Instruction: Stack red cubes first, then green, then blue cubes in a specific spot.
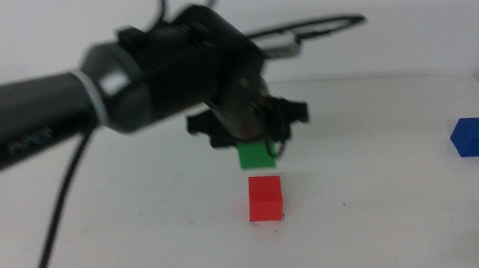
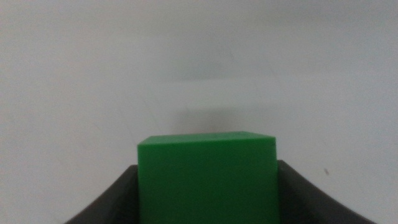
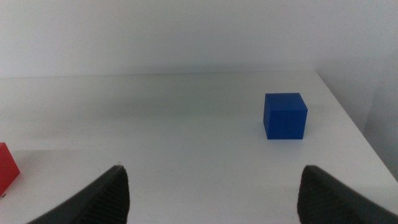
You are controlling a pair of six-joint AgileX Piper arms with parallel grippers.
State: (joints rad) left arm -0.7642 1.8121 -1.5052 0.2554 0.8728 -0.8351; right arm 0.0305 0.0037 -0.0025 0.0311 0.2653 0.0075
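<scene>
1. My left gripper (image 1: 255, 141) reaches in from the left side of the table (image 1: 375, 209) and hangs above its middle, with its jaws closed tight on the green cube (image 1: 255, 155).
2. In my left wrist view the green cube (image 2: 207, 180) fills the space between my two dark jaws, one pressed against each side face, and its top face sits level.
3. From the middle view, the green cube shows just below my gripper body, with only its lower part visible under the dark fingers.
4. The red cube (image 1: 266, 199) sits flat on the table, nearer the camera than the green cube. A strip of white table shows between the two in that view, so they are not touching.
5. The green cube is lifted clear of the table.
6. The blue cube (image 1: 474, 136) rests on the table far out on the right, well apart from the other two cubes and near the table's right edge.
7. My right gripper (image 3: 211, 193) waits well above the table with its jaws spread wide and nothing between them. It faces the blue cube (image 3: 285, 116), and a corner of the red cube (image 3: 6, 167) shows at the side of its view.
</scene>
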